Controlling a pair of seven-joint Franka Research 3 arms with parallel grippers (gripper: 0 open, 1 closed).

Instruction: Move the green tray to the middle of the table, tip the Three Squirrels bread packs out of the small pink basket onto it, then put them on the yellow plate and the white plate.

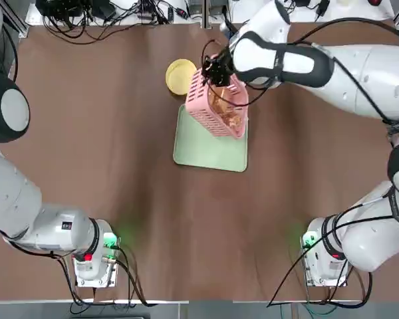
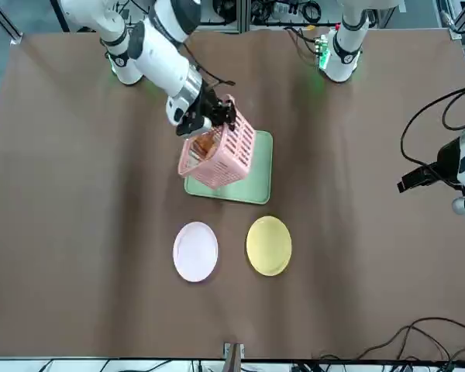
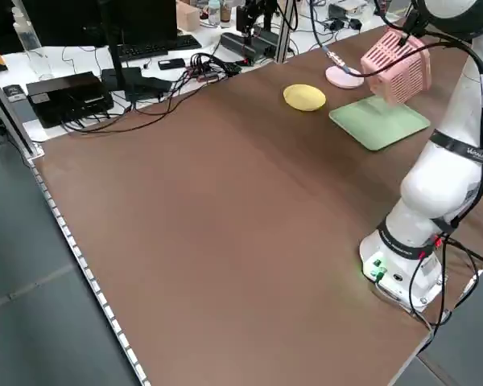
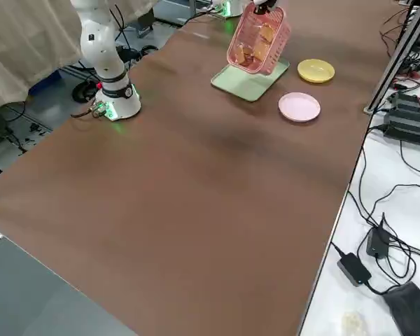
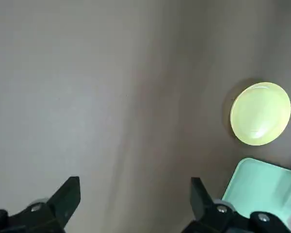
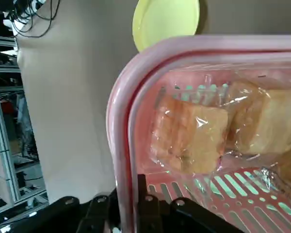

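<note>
Top view | R claw [image 1: 213, 70] clamped on small pink basket [image 1: 216, 106] rim, tilted over green tray [image 1: 209, 146] | L claw [image 5: 133, 204] apart, off to table's left

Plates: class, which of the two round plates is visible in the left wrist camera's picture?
The yellow plate, beside the green tray corner. The white plate appears only in wider views, such as the front view.

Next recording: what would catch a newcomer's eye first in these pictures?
The right gripper holds the slatted pale pink plastic basket by its rim, tilted in the air above the flat mint-green rectangular tray at mid-table, with the clear bread packs still inside. Beyond the tray lie the round mustard-yellow plate and the round white plate, both bare. The left gripper hangs open at the table's left.
</note>
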